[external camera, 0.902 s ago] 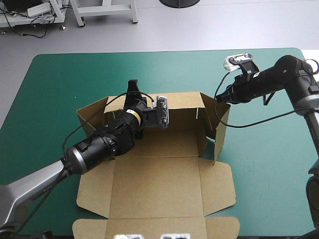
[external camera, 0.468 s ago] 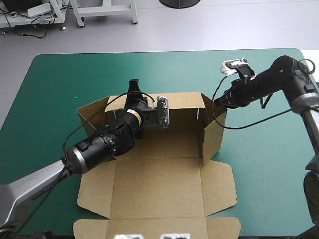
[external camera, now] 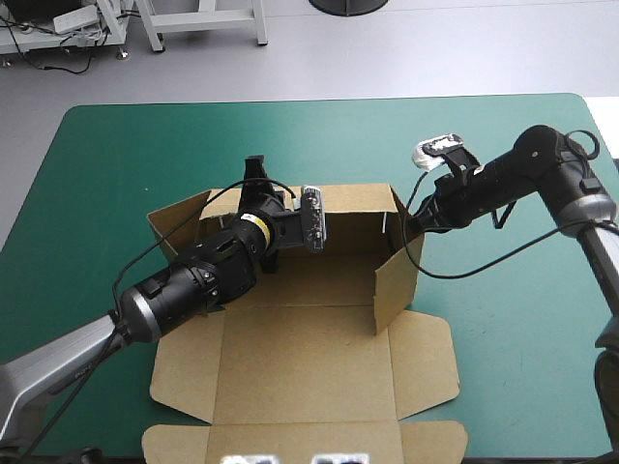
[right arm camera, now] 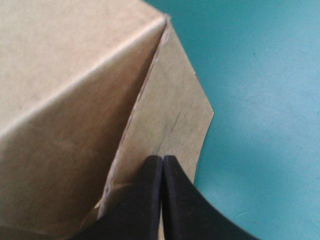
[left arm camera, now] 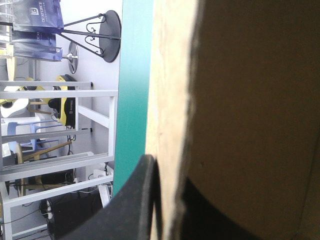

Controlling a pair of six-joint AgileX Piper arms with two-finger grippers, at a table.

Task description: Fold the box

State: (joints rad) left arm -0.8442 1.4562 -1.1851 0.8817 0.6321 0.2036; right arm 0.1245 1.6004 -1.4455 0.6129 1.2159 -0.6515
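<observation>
Right wrist view first: the right gripper (right arm camera: 162, 162) is clenched, its black fingers meeting in one point with nothing between them, and the tip rests on a brown corner flap (right arm camera: 172, 115) of the box (external camera: 300, 362). Seen from above, it sits at the box's far right corner, just outside the right wall (external camera: 395, 280), which stands upright.

Over to the left gripper (left arm camera: 167, 175): it is grasping board, one black finger outside and one inside, with the edge of the far wall (external camera: 353, 205) pinched between them. That grip is toward the wall's left end.

The left arm (external camera: 203, 280) lies across the box's left part and hides the left wall there; a side flap (external camera: 179, 217) splays out to the left. The lid (external camera: 300, 425) lies flat toward the near edge.

The box sits mid-table on the teal-green cover (external camera: 116, 164), with grey floor (external camera: 387, 58) past the far edge.
</observation>
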